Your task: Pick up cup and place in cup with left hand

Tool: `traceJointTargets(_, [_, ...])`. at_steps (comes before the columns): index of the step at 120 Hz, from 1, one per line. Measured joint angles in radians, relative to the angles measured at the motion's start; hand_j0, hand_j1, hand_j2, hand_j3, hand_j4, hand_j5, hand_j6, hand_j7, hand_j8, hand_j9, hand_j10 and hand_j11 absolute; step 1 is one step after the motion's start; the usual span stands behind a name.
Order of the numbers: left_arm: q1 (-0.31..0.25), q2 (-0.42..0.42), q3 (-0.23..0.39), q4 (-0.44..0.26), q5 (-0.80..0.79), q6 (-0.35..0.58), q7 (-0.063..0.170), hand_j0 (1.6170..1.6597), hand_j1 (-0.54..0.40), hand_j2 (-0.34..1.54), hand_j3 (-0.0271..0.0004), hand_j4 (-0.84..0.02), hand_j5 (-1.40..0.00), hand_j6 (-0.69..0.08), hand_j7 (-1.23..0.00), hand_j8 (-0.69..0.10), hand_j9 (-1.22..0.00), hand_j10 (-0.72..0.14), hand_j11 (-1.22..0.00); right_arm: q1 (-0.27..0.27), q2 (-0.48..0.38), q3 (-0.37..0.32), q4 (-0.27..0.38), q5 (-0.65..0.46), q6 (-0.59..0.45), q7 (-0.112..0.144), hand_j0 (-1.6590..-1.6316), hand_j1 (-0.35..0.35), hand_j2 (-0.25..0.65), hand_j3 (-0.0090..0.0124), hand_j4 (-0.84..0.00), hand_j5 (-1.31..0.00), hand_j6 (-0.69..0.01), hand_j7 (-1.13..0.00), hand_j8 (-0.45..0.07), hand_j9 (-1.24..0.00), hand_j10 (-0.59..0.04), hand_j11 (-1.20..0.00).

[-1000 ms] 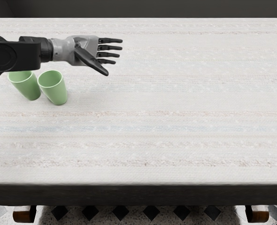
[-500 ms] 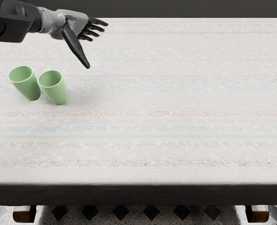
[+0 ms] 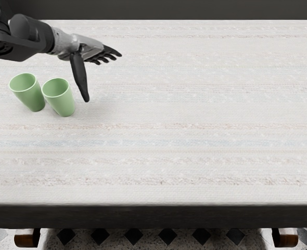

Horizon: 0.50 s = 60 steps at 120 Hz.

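1. Above the far left part of the tabletop (image 3: 169, 130), the left hand (image 3: 86, 48) is hovering, its arm (image 3: 26, 39) coming in from the left edge of the view.
2. Hand state: wide, holding nothing. Four fingers are extending to the right and slightly toward the near side, bunching close together in this view. Thumb is spreading well away from them, pointing down the view toward the near side.
3. Task things: two light green cups, both standing on the tabletop at far left, openings facing up, both tapering toward the base. Neither is sitting in the other.
4. Outer cup (image 3: 27, 95) is standing nearer the left edge; inner cup (image 3: 60, 99) is standing just beside it, to its right. Can't tell if they're touching.
5. Thumb tip is showing just right of the inner cup, with a strip of cloth pattern showing between. No contact between hand and cups.
6. Below the tabletop's near edge, a speckled floor (image 3: 151, 240) with dark diamonds is showing.
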Motion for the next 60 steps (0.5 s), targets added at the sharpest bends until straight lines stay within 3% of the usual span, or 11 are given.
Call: traceJointTargets(60, [0.003,0.092,0.075,-0.145,0.136,0.033,-0.010,1.6581,0.328,0.00,0.0000,-0.021,-0.02,-0.021,-0.02,-0.021,-0.02,-0.020,-0.02,0.000,0.000,0.000,0.000,0.000,0.000,0.000,-1.6581,-0.349,0.000,0.0000,0.000,0.00,0.000,0.00,0.000,0.00,0.000,0.00])
